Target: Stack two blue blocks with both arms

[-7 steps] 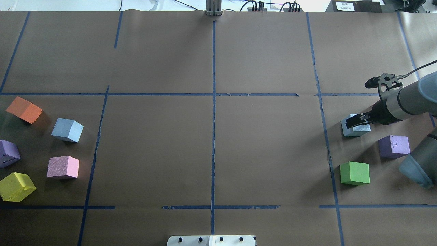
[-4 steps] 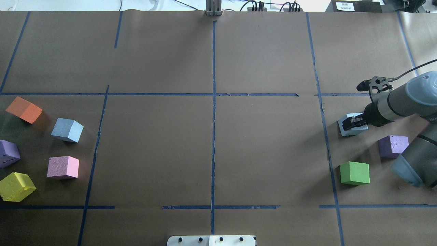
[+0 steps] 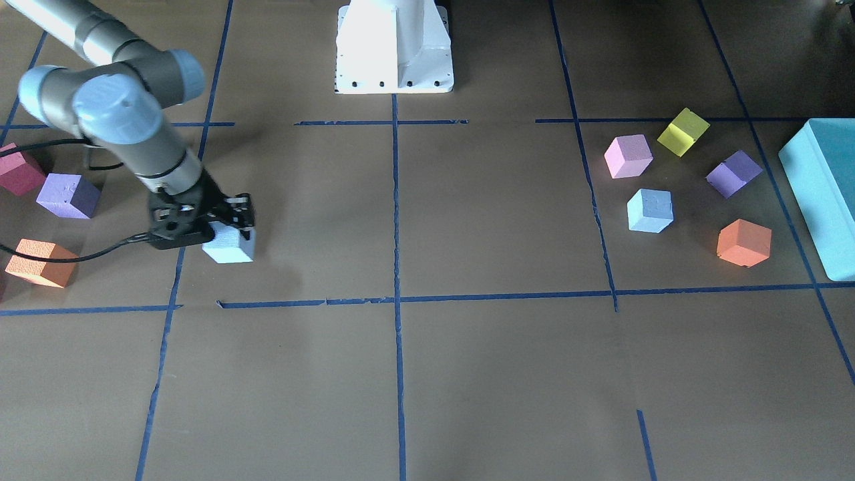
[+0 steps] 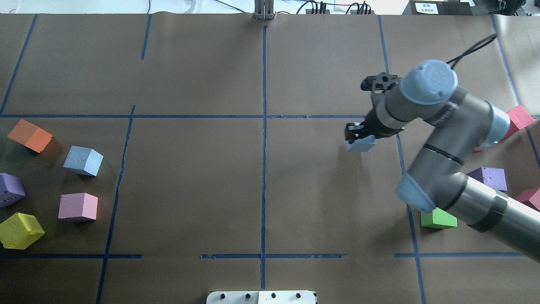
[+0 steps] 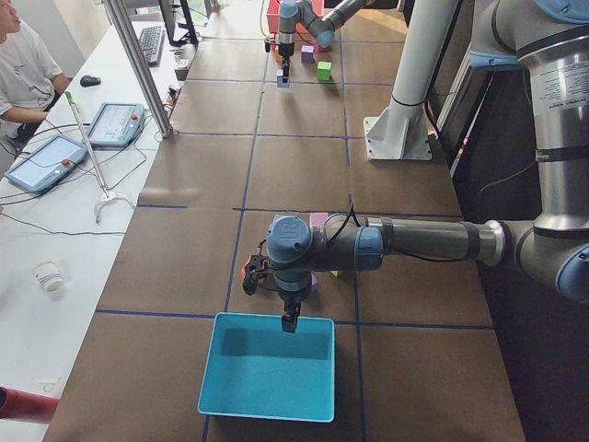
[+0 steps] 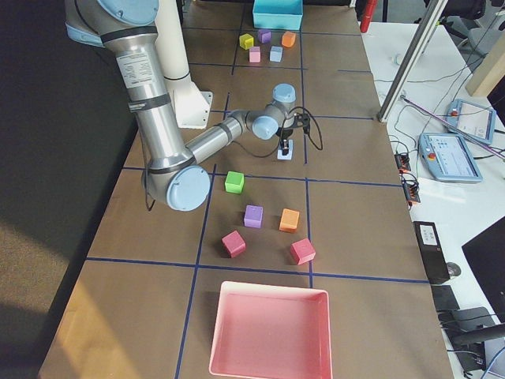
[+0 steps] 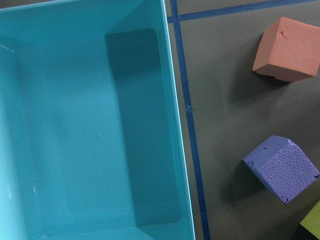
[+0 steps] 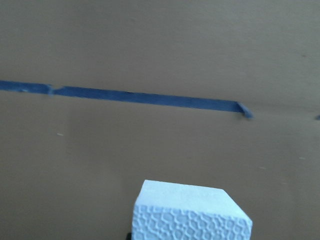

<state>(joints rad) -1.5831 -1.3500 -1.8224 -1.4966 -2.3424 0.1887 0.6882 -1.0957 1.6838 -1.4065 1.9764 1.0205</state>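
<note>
Between the fingertips of the right end effector (image 4: 359,139), one block (image 4: 362,146) — just inside the centre-right cell of the worktop (image 4: 190,190), close beside the lengthwise tape line (image 4: 383,50) and just nearer the robot than the cross line (image 4: 320,116). Beyond that lengthwise line, towards the robot's right: a loose cube (image 4: 436,221) nearest the line, more cubes (image 6: 253,215) scattered past it, then a tray (image 6: 268,332) at the worktop's end. At the opposite end, the second block (image 4: 83,160) among four other cubes (image 4: 78,207): one farther from the robot, three nearer. Past that group, a box (image 3: 818,194) at the worktop's left end, with the left end effector (image 5: 289,322) above its edge on the cubes' side
</note>
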